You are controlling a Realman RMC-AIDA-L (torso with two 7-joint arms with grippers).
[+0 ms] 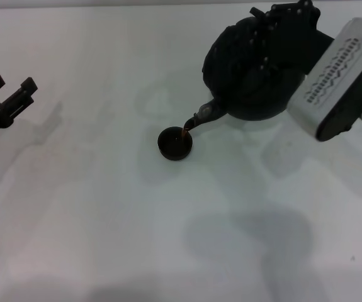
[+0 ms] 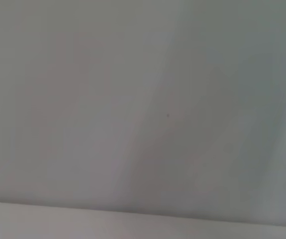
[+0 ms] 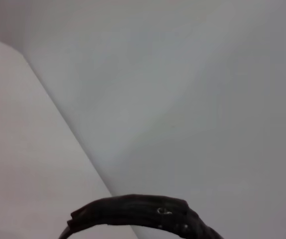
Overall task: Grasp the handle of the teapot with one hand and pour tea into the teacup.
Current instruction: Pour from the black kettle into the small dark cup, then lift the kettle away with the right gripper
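Observation:
The black teapot (image 1: 247, 75) hangs tilted above the white table at the upper right, its spout (image 1: 203, 116) pointing down to the left. A thin brown stream of tea runs from the spout into the small dark teacup (image 1: 175, 143), which stands on the table just below it. My right gripper (image 1: 284, 22) is shut on the handle at the pot's top. In the right wrist view, part of the ribbed black handle (image 3: 133, 211) arches along the edge. My left gripper (image 1: 11, 87) rests open and empty at the far left.
The white table (image 1: 105, 220) stretches around the cup, with soft shadows on it. The left wrist view has only bare white surface (image 2: 143, 119). My right arm's white wrist housing (image 1: 341, 78) sits to the right of the pot.

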